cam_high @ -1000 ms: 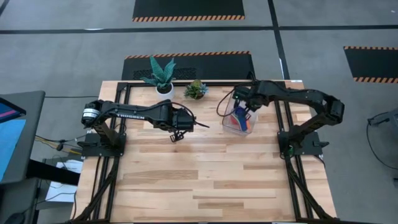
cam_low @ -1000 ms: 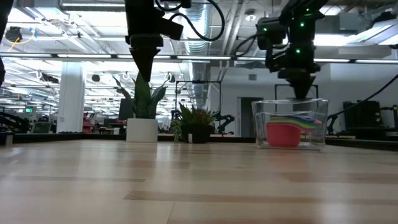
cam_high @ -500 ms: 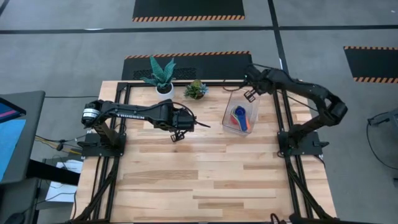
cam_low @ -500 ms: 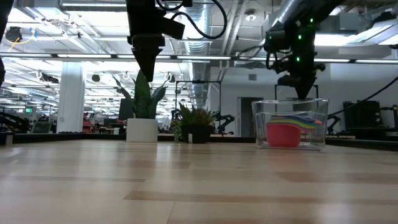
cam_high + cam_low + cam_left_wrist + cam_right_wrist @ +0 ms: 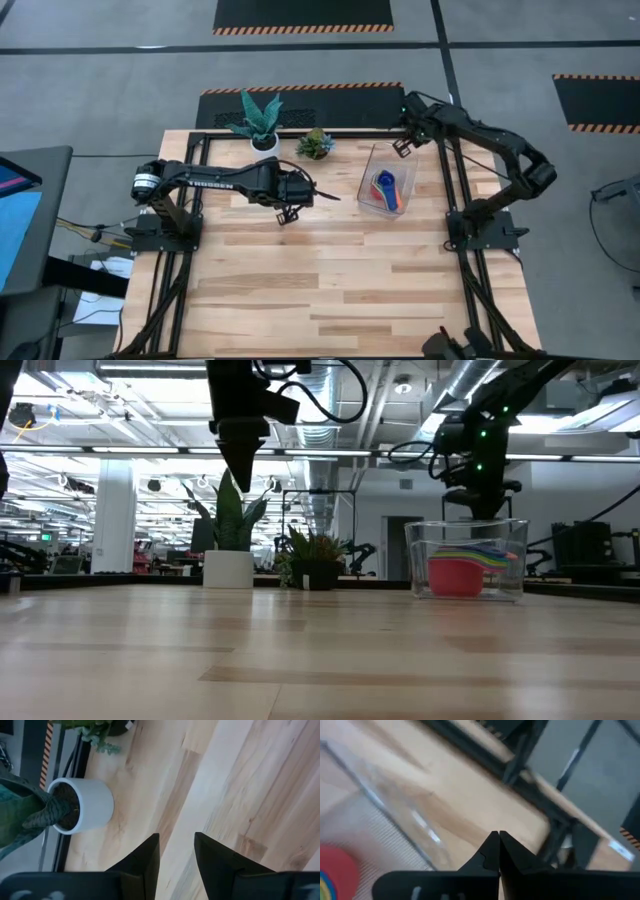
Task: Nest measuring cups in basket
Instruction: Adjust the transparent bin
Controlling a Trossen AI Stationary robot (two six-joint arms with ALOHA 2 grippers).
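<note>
The clear basket [image 5: 372, 160] stands at the table's far right, resting flat on its base, and shows in the low view as a see-through box [image 5: 510, 535]. Inside it lie the measuring cups [image 5: 388, 186], nested, a red one [image 5: 455, 576] lowest with yellow, green and blue rims above it. My right gripper [image 5: 403, 149] is shut and holds nothing. It hangs above the table's far edge, just beyond the basket's far corner [image 5: 395, 805]. My left gripper [image 5: 288, 214] hangs open over bare wood near the table's middle, with nothing between its fingers [image 5: 176, 836].
A white pot [image 5: 82, 806] with a tall spiky plant [image 5: 260, 118] and a small leafy plant [image 5: 315, 143] stand at the far edge, left of the basket. The black frame rail [image 5: 300, 132] runs along that edge. Bare wood [image 5: 330, 280] fills the near half.
My right gripper has drawn away from over the basket toward the table's far edge and a little to the right, rolling as it went. The cups stay nested in the basket.
</note>
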